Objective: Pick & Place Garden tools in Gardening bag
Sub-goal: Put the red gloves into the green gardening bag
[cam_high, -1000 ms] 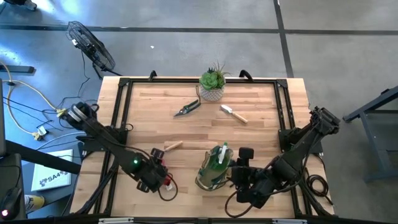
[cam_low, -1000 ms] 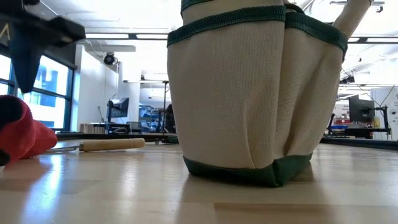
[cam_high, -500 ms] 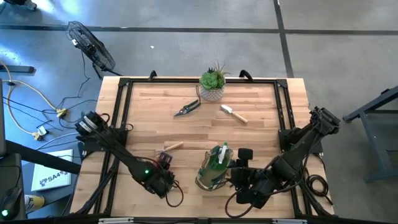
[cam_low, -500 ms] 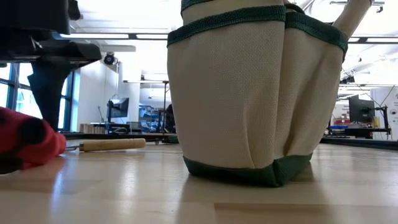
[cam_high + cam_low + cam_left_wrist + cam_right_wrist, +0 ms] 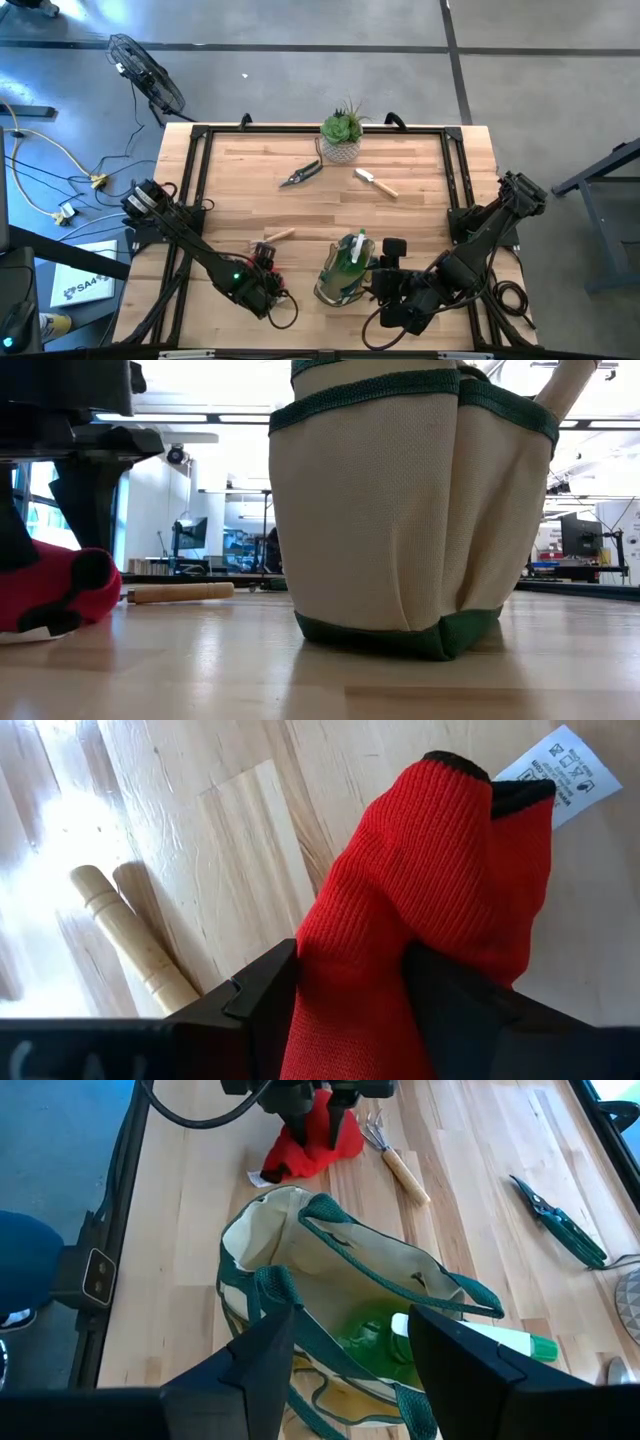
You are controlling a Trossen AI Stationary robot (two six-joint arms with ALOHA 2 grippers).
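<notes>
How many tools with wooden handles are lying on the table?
2. A trowel lies at the far side, right of the potted plant. A small rake lies left of the bag, by the red glove. The bag may hide more.

My arms (image 5: pixel 190 245) are dark and jointed, black cables looping beside them; my fingers (image 5: pixel 255 1010) are flat, matte black, angular.

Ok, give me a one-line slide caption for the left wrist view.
Left gripper straddles a red knitted glove on the wooden table, a wooden tool handle lying beside it.
</notes>
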